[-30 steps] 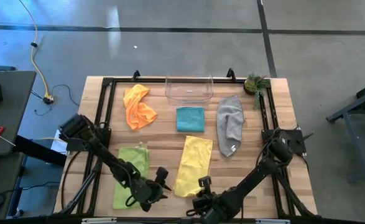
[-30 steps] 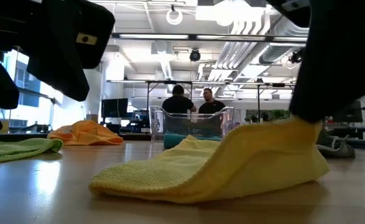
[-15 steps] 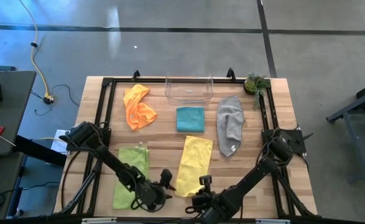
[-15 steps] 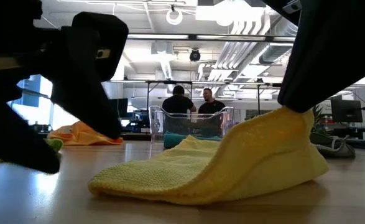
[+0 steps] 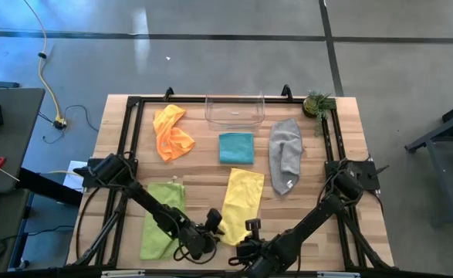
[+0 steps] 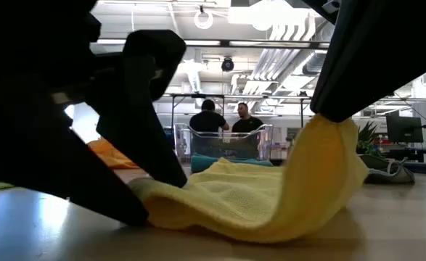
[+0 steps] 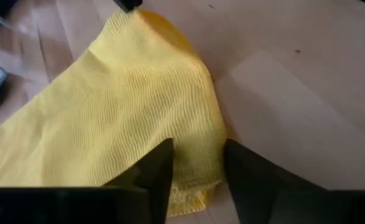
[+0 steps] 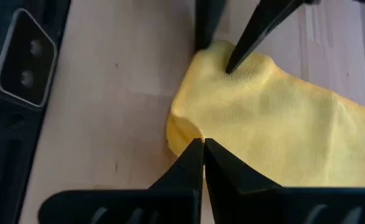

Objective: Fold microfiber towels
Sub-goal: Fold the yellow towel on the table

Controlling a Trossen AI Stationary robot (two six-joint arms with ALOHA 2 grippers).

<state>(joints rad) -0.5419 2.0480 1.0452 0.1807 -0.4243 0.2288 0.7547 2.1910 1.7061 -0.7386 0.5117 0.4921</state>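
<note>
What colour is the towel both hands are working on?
Yellow towel, clearest in the left wrist view.

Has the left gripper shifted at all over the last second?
Yes. In the high view the left gripper has moved rightward along the table's near edge, away from the lime green towel, and now reaches the near corner of the yellow towel.

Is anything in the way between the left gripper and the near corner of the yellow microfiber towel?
Nothing visible: the left gripper straddles the yellow microfiber towel's corner; the right gripper pinches the other.
</note>
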